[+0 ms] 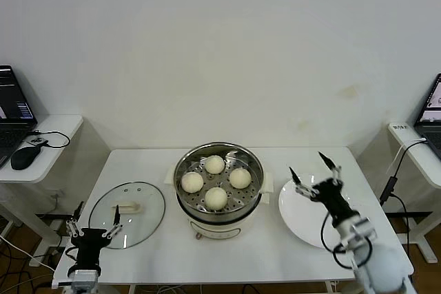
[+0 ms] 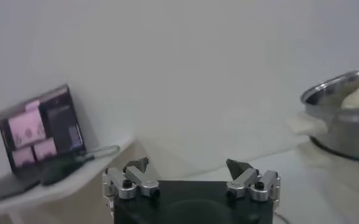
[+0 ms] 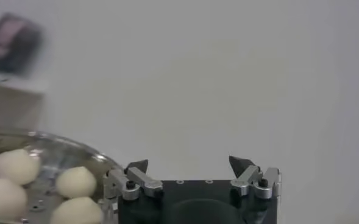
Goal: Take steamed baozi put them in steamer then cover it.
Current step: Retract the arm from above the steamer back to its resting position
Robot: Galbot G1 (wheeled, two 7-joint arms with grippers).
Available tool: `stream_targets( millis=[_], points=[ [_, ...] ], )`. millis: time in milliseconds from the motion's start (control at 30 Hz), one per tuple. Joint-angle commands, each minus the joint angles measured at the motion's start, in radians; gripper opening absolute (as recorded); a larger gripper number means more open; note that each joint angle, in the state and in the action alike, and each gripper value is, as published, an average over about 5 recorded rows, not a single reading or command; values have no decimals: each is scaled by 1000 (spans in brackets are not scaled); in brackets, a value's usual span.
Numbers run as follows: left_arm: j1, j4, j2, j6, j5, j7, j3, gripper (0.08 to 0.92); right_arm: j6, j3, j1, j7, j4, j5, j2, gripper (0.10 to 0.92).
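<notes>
1. We see four baozi (image 1: pixel 215 182) in the steamer (image 1: pixel 218 206), table centre
2. The cover (image 1: pixel 128 214) lies at its 9 o'clock
3. Left gripper (image 1: pixel 95 227) near cover, right gripper (image 1: pixel 314 171) above plate (image 1: pixel 300 222): both wide open, empty

Black claws (image 1: pixel 315 172), silver screwed fingertips (image 2: pixel 126 183)

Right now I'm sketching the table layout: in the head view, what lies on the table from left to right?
The glass lid → the steamer holding four baozi → the empty white plate.
</notes>
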Motion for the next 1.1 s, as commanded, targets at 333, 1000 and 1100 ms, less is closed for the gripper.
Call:
stream_targets(
  millis=[333, 1000, 1100],
  points=[
    [-6, 163, 131, -120, 852, 49, -40, 823, 60, 247, -242, 14, -45, 29, 284, 823],
    [-286, 439, 210, -82, 883, 147, 89, 823, 80, 210, -264, 13, -61, -49, 335, 823],
    [-320, 469, 206, -81, 901, 143, 99, 823, 82, 210, -266, 14, -62, -50, 335, 823]
  ],
)
